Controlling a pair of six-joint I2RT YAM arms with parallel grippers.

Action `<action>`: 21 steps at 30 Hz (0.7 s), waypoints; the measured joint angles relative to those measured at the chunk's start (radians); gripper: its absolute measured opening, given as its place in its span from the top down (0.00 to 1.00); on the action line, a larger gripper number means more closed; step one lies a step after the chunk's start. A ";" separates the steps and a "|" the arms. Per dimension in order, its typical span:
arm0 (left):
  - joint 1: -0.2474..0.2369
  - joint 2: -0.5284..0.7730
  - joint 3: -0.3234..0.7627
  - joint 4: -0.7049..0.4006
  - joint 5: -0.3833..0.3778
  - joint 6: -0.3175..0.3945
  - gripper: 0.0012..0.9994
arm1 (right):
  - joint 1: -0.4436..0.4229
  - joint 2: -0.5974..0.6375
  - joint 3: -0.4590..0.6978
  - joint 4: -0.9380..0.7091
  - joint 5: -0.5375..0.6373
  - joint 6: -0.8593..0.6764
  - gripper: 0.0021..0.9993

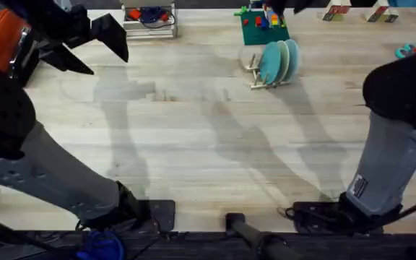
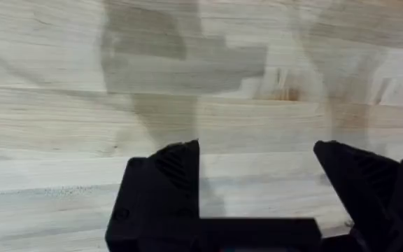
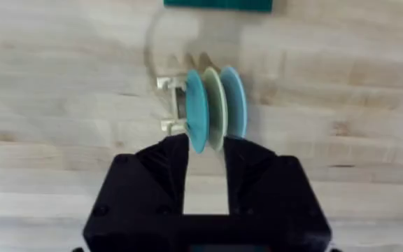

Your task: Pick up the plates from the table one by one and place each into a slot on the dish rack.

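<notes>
Apparently the racking was all but done: three plates stood on edge in the dish rack (image 1: 260,74), the turquoise plate (image 1: 271,63) nearest the bare pegs, the cream-green plate (image 1: 282,59) in the middle slot and the light blue plate (image 1: 292,56) on the rack's far side. No plate lay flat on the table (image 1: 193,137) around the rack. A green toy board (image 1: 263,29) sat just beyond the rack, and a white wire basket (image 1: 149,19) stood well off to one side of it.

The right gripper (image 3: 205,150) hung near the rack with its black fingers parted and nothing between them, lined up on the rims of the turquoise and cream-green plates. The left gripper (image 2: 257,157) was well away from the rack over bare planks, its fingers spread wide and empty.

Judging by this, the step in hand was the release of the last plate; the next move called only for drawing the right arm clear of the rack without nudging the standing plates
</notes>
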 joint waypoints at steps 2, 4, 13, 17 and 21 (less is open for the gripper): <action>0.000 0.000 0.000 0.000 0.000 0.000 0.00 | 0.000 -0.001 0.033 0.000 0.002 -0.002 0.54; 0.000 0.000 0.000 0.000 0.000 0.000 0.00 | -0.001 -0.006 0.041 0.000 0.002 -0.011 0.24; 0.000 0.000 0.000 0.000 0.000 0.000 0.01 | -0.004 -0.053 0.042 0.000 0.000 -0.030 0.01; 0.000 0.000 0.000 0.000 0.000 0.000 0.00 | -0.029 -0.107 0.039 0.000 -0.024 -0.030 0.01; 0.000 0.000 0.000 0.000 0.000 0.000 0.00 | -0.099 -0.197 -0.025 0.000 -0.067 -0.030 0.01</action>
